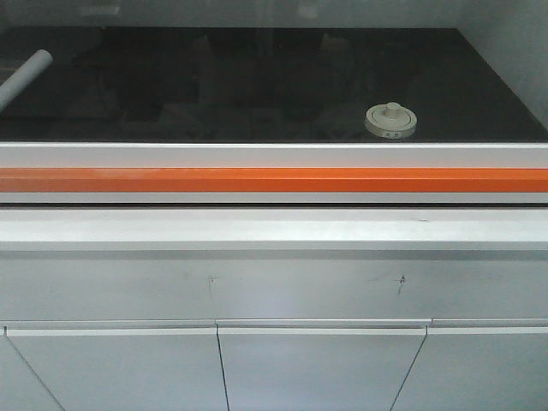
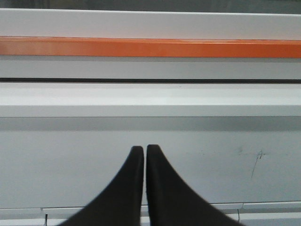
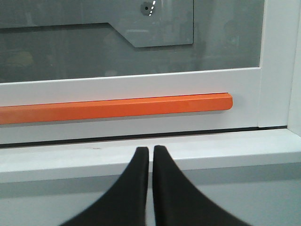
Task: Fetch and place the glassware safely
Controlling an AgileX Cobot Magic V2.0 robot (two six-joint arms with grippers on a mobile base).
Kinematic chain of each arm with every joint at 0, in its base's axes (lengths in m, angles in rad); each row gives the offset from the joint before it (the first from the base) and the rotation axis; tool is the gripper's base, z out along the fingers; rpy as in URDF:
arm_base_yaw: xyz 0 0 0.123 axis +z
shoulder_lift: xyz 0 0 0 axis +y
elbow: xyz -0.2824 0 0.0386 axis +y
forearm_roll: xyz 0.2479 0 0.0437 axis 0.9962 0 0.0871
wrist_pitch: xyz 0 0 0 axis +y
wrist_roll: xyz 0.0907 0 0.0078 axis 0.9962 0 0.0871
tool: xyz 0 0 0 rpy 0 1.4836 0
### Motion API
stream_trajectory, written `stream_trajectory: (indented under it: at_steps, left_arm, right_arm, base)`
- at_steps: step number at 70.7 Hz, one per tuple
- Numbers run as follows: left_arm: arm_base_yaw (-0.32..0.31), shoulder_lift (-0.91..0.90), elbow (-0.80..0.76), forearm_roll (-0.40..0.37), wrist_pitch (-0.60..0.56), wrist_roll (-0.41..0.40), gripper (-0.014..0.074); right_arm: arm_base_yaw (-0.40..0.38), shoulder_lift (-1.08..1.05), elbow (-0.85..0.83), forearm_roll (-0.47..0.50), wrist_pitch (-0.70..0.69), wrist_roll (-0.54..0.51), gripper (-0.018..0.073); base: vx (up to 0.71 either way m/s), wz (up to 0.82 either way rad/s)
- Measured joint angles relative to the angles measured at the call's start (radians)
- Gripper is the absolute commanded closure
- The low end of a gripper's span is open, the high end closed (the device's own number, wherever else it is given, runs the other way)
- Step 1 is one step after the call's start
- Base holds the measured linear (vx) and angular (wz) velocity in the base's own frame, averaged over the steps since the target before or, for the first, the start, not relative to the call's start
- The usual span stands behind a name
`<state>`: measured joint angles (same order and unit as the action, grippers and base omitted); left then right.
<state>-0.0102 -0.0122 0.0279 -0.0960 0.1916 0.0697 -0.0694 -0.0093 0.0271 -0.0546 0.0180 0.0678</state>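
Observation:
A low (image 1: 391,120), round cream-white plastic device with a central knob stands on the dark surface behind the glass pane, right of centre in the front view. Neither gripper shows in that view. My left gripper (image 2: 144,149) is shut with nothing between its black fingers, pointing at the white cabinet front below the orange bar (image 2: 150,47). In the right wrist view my right gripper (image 3: 151,149) is shut and empty, in front of the white ledge (image 3: 211,150) under the right end of the orange bar (image 3: 141,107).
A white rod lies at the far left of the dark surface. A white sash frame with the orange bar (image 1: 274,180) runs across the front. Grey cabinet doors (image 1: 321,368) sit below. A white upright frame post (image 3: 277,66) stands at the right.

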Motion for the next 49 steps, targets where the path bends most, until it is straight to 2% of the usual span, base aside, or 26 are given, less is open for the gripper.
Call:
stream_trajectory:
  at_steps: [49]
  left_arm:
    - [0.000, 0.000, 0.000, 0.000, 0.000, 0.000, 0.0603]
  right_arm:
    - [0.000, 0.000, 0.000, 0.000, -0.001, 0.000, 0.0563]
  base:
    - [0.00, 0.00]
